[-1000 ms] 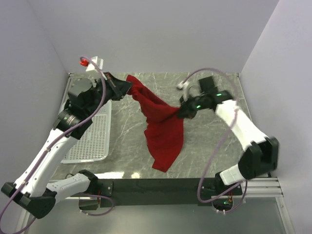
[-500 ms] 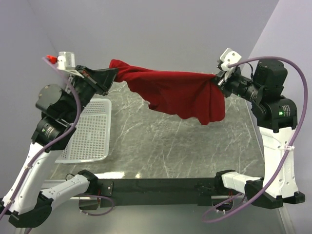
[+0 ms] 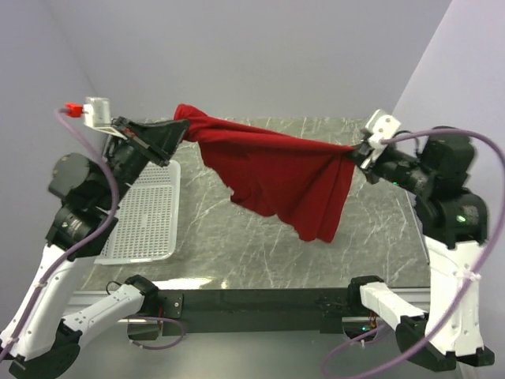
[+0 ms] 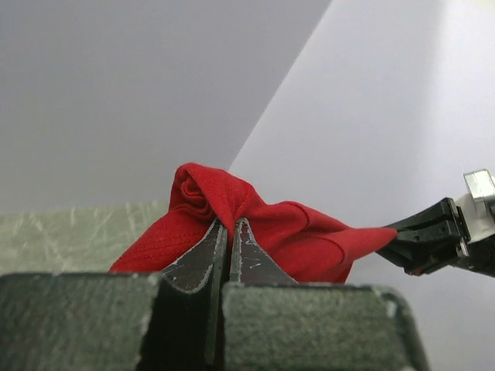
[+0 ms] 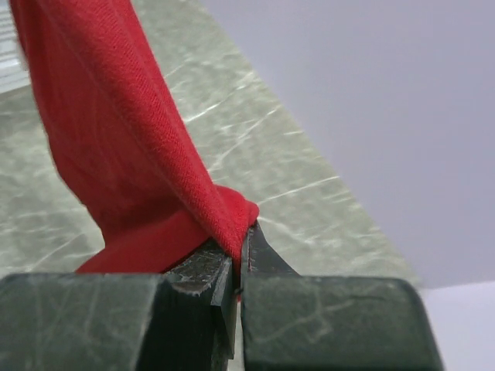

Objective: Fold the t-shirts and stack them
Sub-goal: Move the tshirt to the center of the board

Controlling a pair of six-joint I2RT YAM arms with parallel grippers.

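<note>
Both end effectors, left [image 3: 180,128] and right [image 3: 357,150], pinch the t-shirt [image 3: 276,178] aloft.

A white mesh basket [image 3: 146,213] lies flat along the left side of the grey marbled table [image 3: 237,245].

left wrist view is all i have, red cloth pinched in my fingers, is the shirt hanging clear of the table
Observer: In the top view the t-shirt is strung between both arms over the table, and its lowest flap sags nearer the right arm. I cannot tell whether it touches.
Operator: how good is the right grip
Observer: In the right wrist view the right gripper has its fingers shut on a bunched fold of cloth.
Operator: anything below the shirt
Observer: The white mesh basket lies at the table's left side, left of the hanging cloth.
</note>
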